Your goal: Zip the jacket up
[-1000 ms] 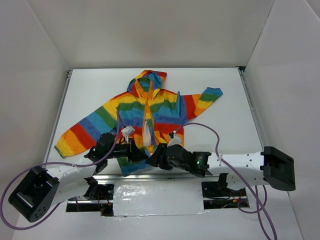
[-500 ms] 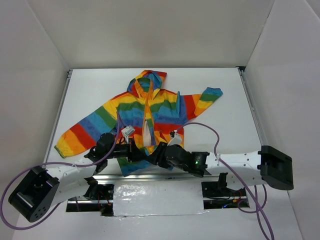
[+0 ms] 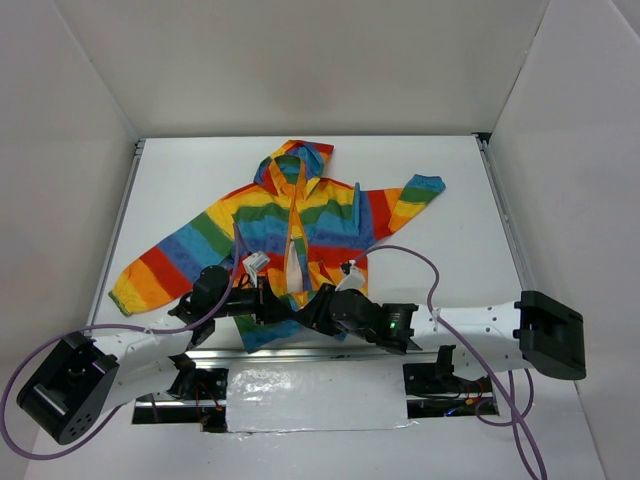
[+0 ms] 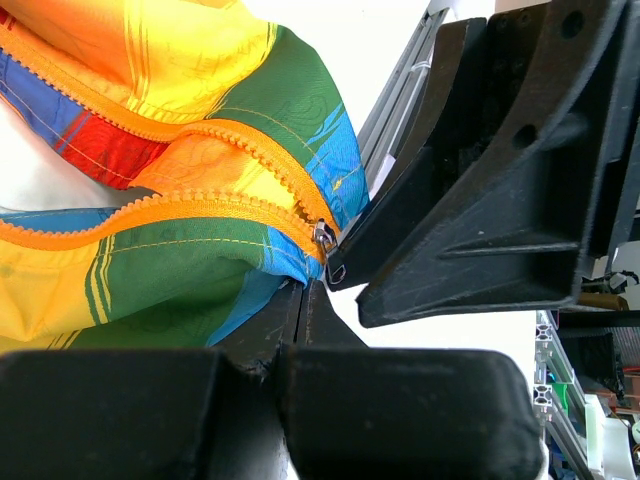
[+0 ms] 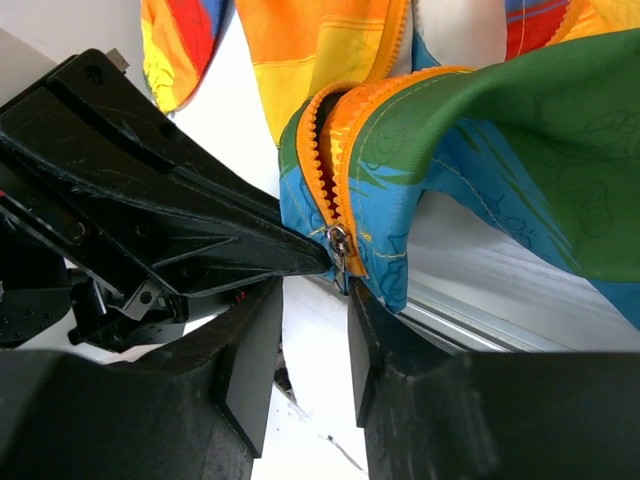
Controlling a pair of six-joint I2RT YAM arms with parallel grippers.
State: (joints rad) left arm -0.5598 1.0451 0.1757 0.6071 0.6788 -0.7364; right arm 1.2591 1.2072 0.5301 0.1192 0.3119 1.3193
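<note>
Right hand (image 3: 305, 318) seemingly against left hand (image 3: 278, 310)

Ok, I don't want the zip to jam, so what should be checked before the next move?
1. Jacket hem pinched by left claw: ok.
2. Both zip halves seated in the slider: ok.
3. The right claw open and lined up on the pull: ok.
4. Pull gripped: not ok, not yet.
5. Teeth above the slider running straight: not ok, they bow.
6. Fabric caught in the slider: cannot tell.
</note>
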